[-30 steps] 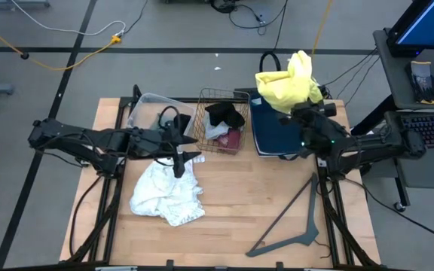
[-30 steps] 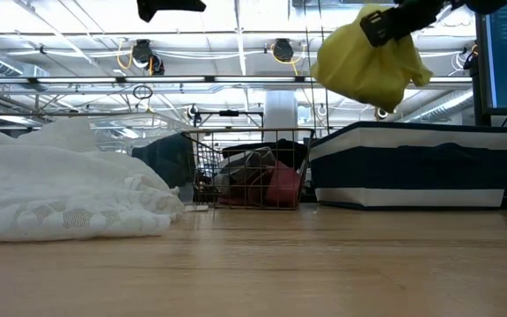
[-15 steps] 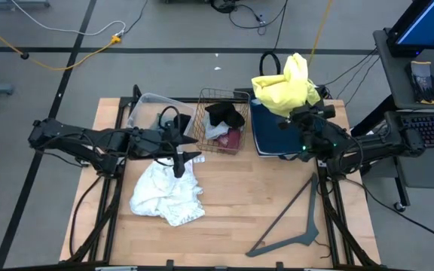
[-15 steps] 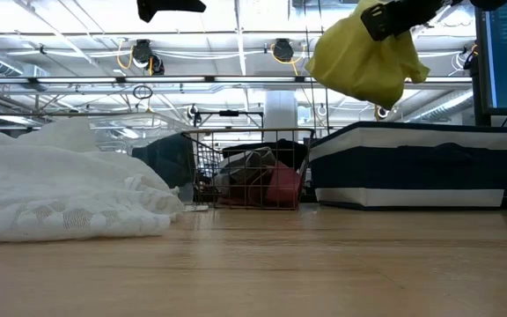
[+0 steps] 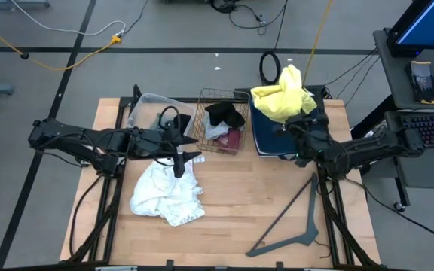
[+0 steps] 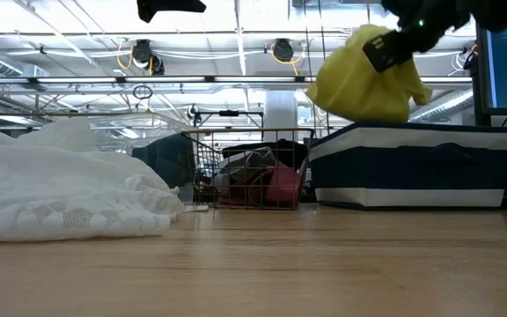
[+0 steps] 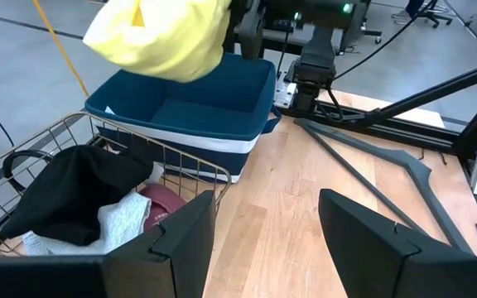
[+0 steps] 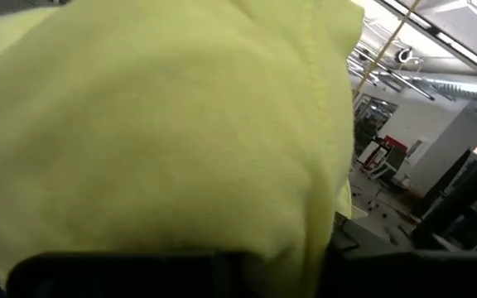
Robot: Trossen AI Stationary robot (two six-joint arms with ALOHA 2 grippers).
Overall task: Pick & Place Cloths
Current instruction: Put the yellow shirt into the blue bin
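Wooden table (image 5: 232, 203) w/ grey hanger (image 5: 292, 226) lying near the front edge. White cloth (image 5: 168, 194) heaped mid-left; left gripper (image 5: 188, 144) hangs high above it, fingers spread, nothing in them. Further back, wire basket (image 5: 218, 98) w/ black cloth (image 5: 226, 114) & maroon cloth (image 5: 230, 139). Right gripper (image 5: 296, 124) clenched on yellow cloth (image 5: 281, 98), held over navy bin (image 5: 266, 139) at back right.

Overhead, table-level, 2 wrist cams; shared bin (image 5: 273, 132).
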